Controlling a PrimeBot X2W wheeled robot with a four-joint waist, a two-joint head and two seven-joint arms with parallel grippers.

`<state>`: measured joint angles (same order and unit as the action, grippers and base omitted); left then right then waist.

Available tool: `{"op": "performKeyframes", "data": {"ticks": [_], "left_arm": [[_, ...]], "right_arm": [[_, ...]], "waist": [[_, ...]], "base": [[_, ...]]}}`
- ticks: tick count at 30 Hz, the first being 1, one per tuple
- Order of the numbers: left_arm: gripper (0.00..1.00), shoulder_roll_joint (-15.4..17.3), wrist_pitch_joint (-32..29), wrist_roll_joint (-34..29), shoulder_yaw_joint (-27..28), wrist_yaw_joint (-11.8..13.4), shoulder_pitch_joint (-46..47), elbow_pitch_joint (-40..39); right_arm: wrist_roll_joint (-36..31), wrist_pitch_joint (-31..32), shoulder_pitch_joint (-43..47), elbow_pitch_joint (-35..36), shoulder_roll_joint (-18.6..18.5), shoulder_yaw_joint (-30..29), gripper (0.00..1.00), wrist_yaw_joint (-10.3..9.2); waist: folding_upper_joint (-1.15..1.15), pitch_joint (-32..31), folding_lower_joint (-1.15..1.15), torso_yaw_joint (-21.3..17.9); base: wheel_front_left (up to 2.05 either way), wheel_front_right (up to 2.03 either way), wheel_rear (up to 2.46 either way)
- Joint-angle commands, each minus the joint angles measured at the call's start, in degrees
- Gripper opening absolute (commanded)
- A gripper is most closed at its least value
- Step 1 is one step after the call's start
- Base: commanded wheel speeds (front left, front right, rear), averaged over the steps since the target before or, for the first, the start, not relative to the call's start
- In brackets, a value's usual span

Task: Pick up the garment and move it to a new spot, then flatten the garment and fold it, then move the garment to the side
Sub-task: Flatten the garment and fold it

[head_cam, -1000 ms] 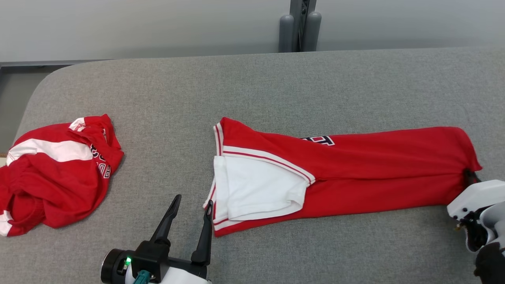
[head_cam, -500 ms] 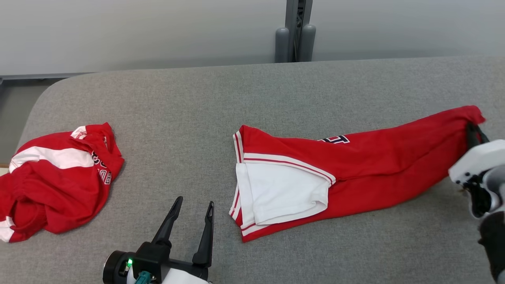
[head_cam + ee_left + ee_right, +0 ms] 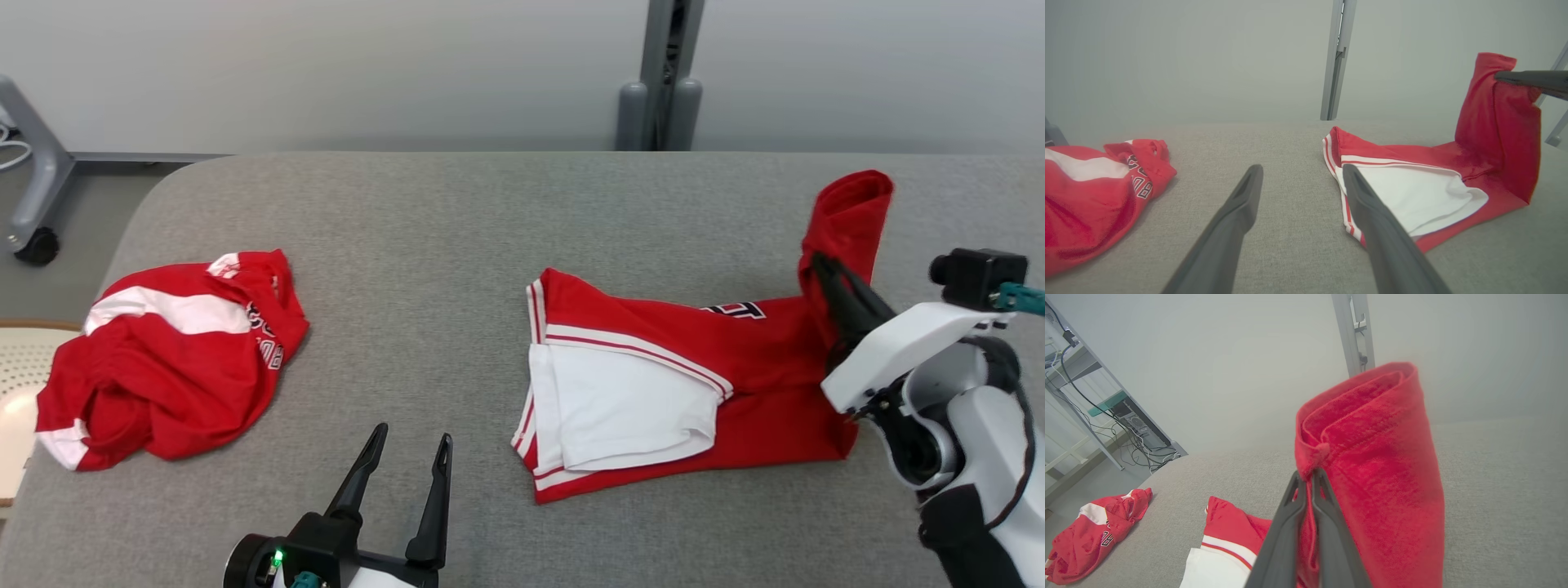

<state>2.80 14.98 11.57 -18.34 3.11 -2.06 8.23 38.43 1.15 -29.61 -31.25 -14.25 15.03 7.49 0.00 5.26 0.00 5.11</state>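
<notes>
The right tool (image 3: 820,263) is pinching the right end of the red garment (image 3: 759,367), its two fingers pressed together on the cloth close to the hem; that end is standing up off the grey bench (image 3: 457,229) as a doubled column, while the rest of the garment is lying flat at the middle-right of the bench, with its white panel (image 3: 620,400) facing up at the left end. I judge that the end is being held high so it can be carried leftward over the flat part, which would make this the folding step; gripping at the hem is letting the cloth hang and crease where it meets the bench. The right arm is reaching in from the near right, its pale wrist tilting upward and its fingers pointing up and toward the far left, clear of the surface. The left tool (image 3: 413,434) is hovering low at the near edge, just left of the garment's white end, fingers spread wide and gripping nothing; it is probably waiting there to steady that hem. A second crumpled garment (image 3: 171,359) is lying well apart at the left.
</notes>
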Motion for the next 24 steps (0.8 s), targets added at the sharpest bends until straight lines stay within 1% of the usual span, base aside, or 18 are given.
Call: {"op": "performKeyframes", "data": {"ticks": [1,3,5,10,14,21,24], "left_arm": [[1.0,0.2,0.3,0.3,0.1,0.3,-0.3,0.1],[1.0,0.2,0.3,0.3,0.0,0.4,-0.4,0.0],[1.0,0.2,0.3,0.4,-0.2,0.4,-0.5,-0.1],[1.0,0.2,0.2,0.2,-0.4,0.0,-0.9,0.4],[1.0,0.2,0.3,-0.3,-0.2,-0.3,-0.9,0.7],[1.0,0.2,0.3,-0.1,-1.0,-0.7,-0.9,1.4],[1.0,0.2,0.3,0.1,-1.4,-1.0,-0.6,1.8]], "right_arm": [[0.2,0.5,1.0,0.9,0.3,0.2,0.0,0.0],[-0.4,1.9,2.7,4.3,1.6,0.7,0.0,0.0],[-0.9,2.5,4.0,5.9,3.1,0.5,0.0,0.0],[-3.1,3.8,6.5,6.8,6.8,0.0,0.0,0.0],[-4.4,4.3,7.6,5.0,9.5,-0.1,0.0,0.0],[-7.3,2.8,6.8,-2.0,11.2,-0.4,0.0,0.0],[-4.7,1.5,6.3,-4.5,11.3,1.8,0.0,0.0]], "waist": [[0.0,-0.2,0.0,0.9],[0.0,-0.4,0.0,2.7],[0.0,-0.7,0.0,4.0],[0.0,-1.3,0.0,7.0],[0.0,-1.5,0.0,8.7],[0.0,-1.8,0.0,10.9],[0.0,-2.0,0.0,11.9]], "base": [[0.0,0.0,0.0],[0.0,0.0,0.0],[0.0,0.0,0.0],[0.0,0.0,0.0],[0.0,0.0,0.0],[0.0,0.0,0.0],[0.0,0.0,0.0]]}}
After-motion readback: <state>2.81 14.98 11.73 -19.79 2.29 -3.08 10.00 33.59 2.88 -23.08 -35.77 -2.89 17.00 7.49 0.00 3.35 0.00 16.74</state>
